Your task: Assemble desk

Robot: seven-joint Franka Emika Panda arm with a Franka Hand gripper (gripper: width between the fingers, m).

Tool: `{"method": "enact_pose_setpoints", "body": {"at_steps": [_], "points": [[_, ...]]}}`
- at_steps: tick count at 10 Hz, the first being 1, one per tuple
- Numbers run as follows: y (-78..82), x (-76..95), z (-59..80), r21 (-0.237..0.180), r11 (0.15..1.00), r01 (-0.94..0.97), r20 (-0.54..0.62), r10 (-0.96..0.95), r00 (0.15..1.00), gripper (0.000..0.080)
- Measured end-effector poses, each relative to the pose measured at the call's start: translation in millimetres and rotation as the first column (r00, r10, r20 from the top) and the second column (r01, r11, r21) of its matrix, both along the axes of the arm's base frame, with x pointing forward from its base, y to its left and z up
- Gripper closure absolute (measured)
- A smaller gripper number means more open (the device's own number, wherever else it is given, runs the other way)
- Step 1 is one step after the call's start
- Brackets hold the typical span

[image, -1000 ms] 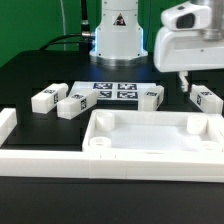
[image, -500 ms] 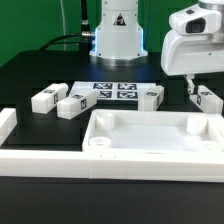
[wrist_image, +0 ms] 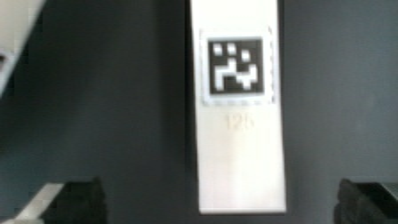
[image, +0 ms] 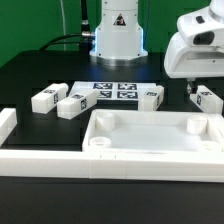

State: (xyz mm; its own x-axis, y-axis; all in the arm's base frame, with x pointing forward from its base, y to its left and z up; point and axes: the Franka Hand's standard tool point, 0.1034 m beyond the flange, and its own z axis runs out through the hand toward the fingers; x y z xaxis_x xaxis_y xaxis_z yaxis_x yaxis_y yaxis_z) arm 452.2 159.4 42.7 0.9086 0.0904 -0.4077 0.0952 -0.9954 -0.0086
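Four short white legs lie flat on the black tabletop [image: 30, 70] in the exterior view. First leg [image: 47, 99] and second leg [image: 73, 103] sit just beside each other at the exterior view's left, next to the marker board [image: 112, 92]. Third leg [image: 150, 97] lies at the board's other end. Fourth leg [image: 208, 99] is at the exterior view's right, apart from the rest. Each leg carries black-and-white square tags, too small to read.

The white wrist housing [image: 195, 45] hangs over the fourth leg with the jaws pointing down. Their tips are near that leg; contact cannot be told from here. The robot base [image: 118, 40] behind the board bears a triangle sticker [image: 118, 17], with no legible text.

The desk panel [image: 150, 140] lies nearer the camera, white, with a raised rim all round and round sockets at the corners. Four sockets show plainly. Inside the rim is bare white floor. A front border bar [image: 60, 162] and a side border bar [image: 8, 122] edge the work area.

In the wrist view, the fourth leg [wrist_image: 237, 150] lies between the two jaws, which stand wide apart and grip nothing. Dark tabletop [wrist_image: 107, 100] shows on both sides of the leg, and neither tip touches it. One square tag [wrist_image: 237, 68] sits on the leg's upper face. A faint mark [wrist_image: 237, 122] just beside the tag is unreadable.
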Motion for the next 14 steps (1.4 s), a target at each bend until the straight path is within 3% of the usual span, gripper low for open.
{"method": "enact_pose_setpoints", "body": {"at_steps": [2,5,10,14], "points": [[1.4,-4.8,1.8,-0.036,0.999,0.000,-0.135,-0.005,0.991,0.0151],[5.3,0.4,-11.6,-0.043,0.999,-0.003,-0.305,-0.010,0.952,0.0151],[1.2,-15.1,-28.2,-0.074,0.996,-0.044,-0.571,-0.007,0.821,0.0151],[5.3,-12.4,-36.4,-0.067,0.997,-0.044,-0.552,0.000,0.834,0.0151]]}}
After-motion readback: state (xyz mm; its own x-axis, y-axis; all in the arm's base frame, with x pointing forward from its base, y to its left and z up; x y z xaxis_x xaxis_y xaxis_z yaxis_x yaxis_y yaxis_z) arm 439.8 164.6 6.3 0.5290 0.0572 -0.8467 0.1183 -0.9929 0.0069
